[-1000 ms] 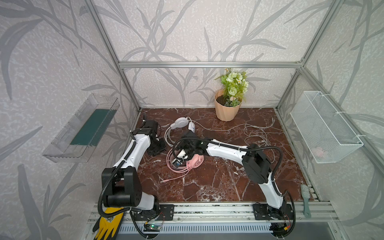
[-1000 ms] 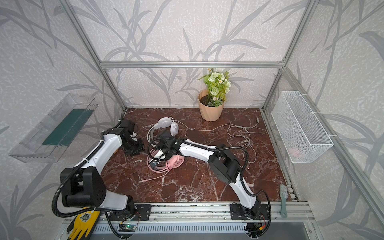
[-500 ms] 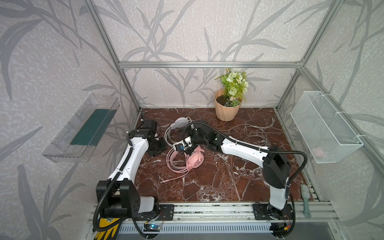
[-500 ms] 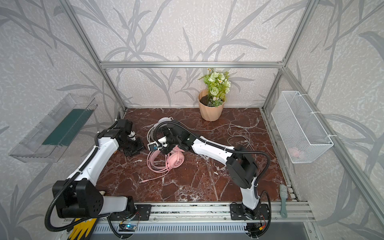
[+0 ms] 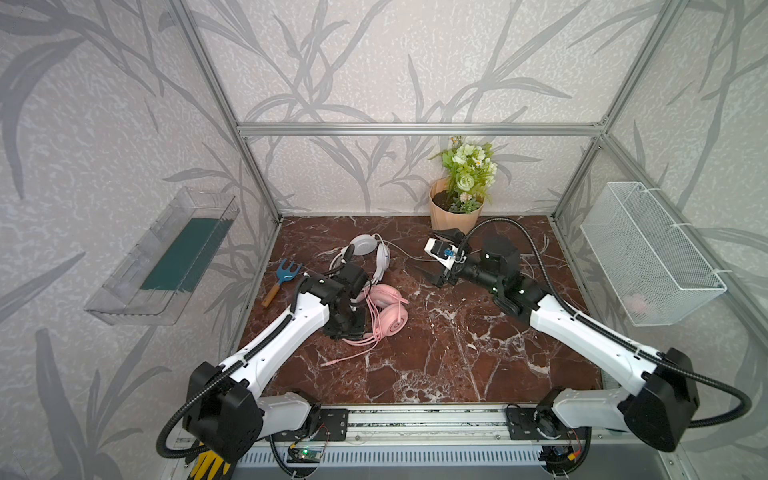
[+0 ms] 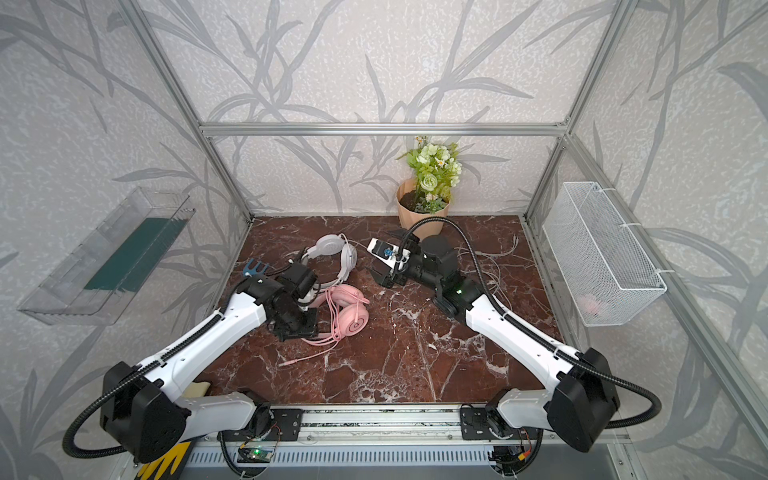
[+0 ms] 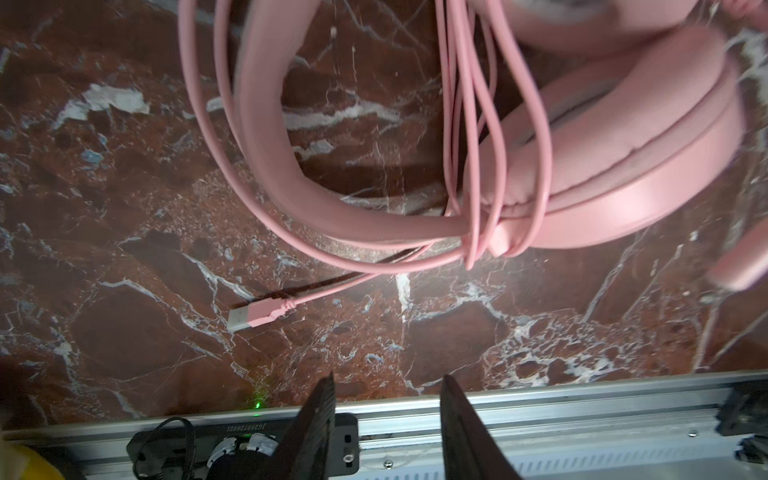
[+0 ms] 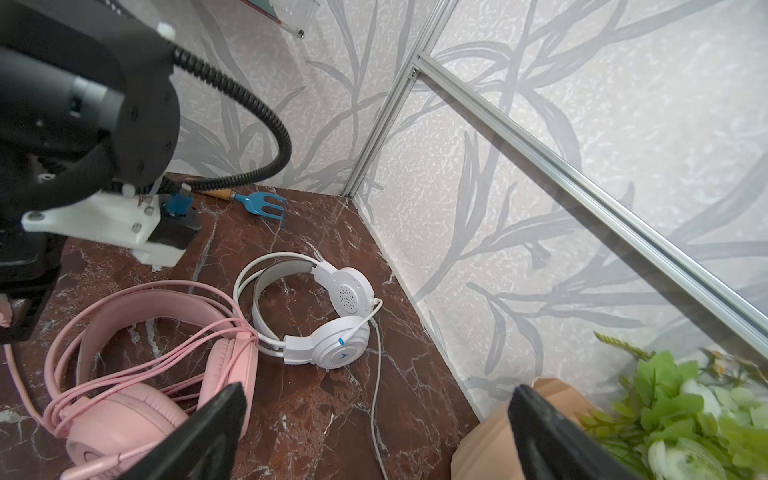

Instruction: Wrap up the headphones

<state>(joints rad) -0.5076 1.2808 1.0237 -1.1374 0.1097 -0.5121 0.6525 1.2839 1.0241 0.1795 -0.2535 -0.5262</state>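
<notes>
A clear plastic tray [image 5: 124, 291] with a dark green liner is mounted on the left wall. A blue garden fork with a wooden handle [image 5: 286, 272] lies at the left edge of the red-brown marble tabletop [image 5: 436, 357].

The left gripper [image 7: 387, 378] is just beside the all-pink over-ear headset [image 5: 392, 316]. In both top views the wrist hides its fingers. The left wrist view shows the fingers [image 7: 318, 415] parted by a narrow gap with nothing between them.

The pink headset lies left of centre. Its pink cable [image 7: 498, 124] is looped in several turns across the headband and one earcup. The pink USB plug [image 7: 253, 313] rests loose on the marble.

The all-white over-ear headset [image 6: 332, 248] lies just behind the pink one; contact between the two cannot be determined. Its white cable [image 8: 376, 395] runs out of the right wrist view.

The right gripper [image 8: 378, 388] hovers to the right of the white headset, jaws spread wide and empty. The right arm partly covers the tan flower pot [image 5: 442, 214].

The white wire basket [image 5: 665, 266] on the right wall holds a pink item too blurred to identify.
</notes>
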